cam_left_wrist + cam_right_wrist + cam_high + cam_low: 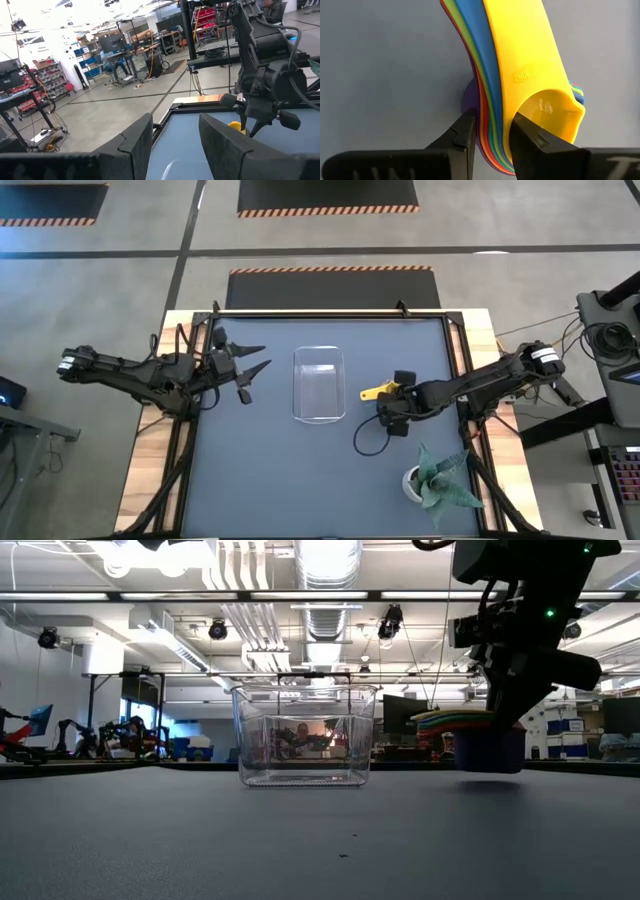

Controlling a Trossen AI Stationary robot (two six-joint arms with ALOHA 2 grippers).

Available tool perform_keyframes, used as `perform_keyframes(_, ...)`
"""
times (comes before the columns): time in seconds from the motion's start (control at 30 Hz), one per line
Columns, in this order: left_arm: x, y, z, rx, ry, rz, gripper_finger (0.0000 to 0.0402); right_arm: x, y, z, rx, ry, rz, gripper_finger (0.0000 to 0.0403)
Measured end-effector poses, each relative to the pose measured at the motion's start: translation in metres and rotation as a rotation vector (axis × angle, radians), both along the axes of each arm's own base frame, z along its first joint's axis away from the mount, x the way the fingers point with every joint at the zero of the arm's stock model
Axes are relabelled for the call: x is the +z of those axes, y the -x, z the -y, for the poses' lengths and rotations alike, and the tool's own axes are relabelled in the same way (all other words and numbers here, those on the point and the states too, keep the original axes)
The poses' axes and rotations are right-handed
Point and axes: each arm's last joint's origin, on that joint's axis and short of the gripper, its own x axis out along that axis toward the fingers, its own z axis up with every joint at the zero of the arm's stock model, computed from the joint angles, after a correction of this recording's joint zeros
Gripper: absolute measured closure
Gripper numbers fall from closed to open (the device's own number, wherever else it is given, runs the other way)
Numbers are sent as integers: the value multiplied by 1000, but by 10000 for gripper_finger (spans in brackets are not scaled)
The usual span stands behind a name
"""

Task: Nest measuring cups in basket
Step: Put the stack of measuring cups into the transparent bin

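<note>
The measuring cups (pixel 377 391) are nested into one stack, yellow on top, with blue, green, red and purple edges below it (pixel 485 75). My right gripper (pixel 492 127) is shut on this stack to the right of the basket (pixel 319 383), a clear rectangular bin standing on its base. In the low view the stack (pixel 487 740) sits level, blue cup lowest, with the handles (pixel 440 719) pointing toward the basket (pixel 305 735). My left gripper (pixel 247 370) waits open on the basket's left, held off the table. My right gripper pinches the nested stack where the handles join the bowls (pixel 495 115). One finger (pixel 527 135) lies on the yellow top side and the other (pixel 465 132) on the outer purple side. The fingers come from above and lie across the handles. The stack is level and just clear of the table.
A white pot with a green plant (pixel 432 478) stands near the table's near right corner. A black cable (pixel 362 442) loops on the mat below my right gripper. The left wrist view shows my own open fingers (pixel 135 145) and the right arm (pixel 265 75) beyond them.
</note>
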Motion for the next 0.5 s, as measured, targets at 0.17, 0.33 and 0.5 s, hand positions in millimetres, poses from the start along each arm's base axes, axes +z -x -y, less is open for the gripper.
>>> perform_keyframes(0.17, 0, 0, 0, 0, 0, 0, 258, 2, 2, 1, -6, 4, 7, 328)
perform_keyframes(0.33, 0, 0, 0, 0, 0, 0, 258, 4, 5, 1, -4, 16, -19, 328)
perform_keyframes(0.5, 0, 0, 0, 0, 0, 2, 258, 23, 5, 2, -3, 37, -61, 328)
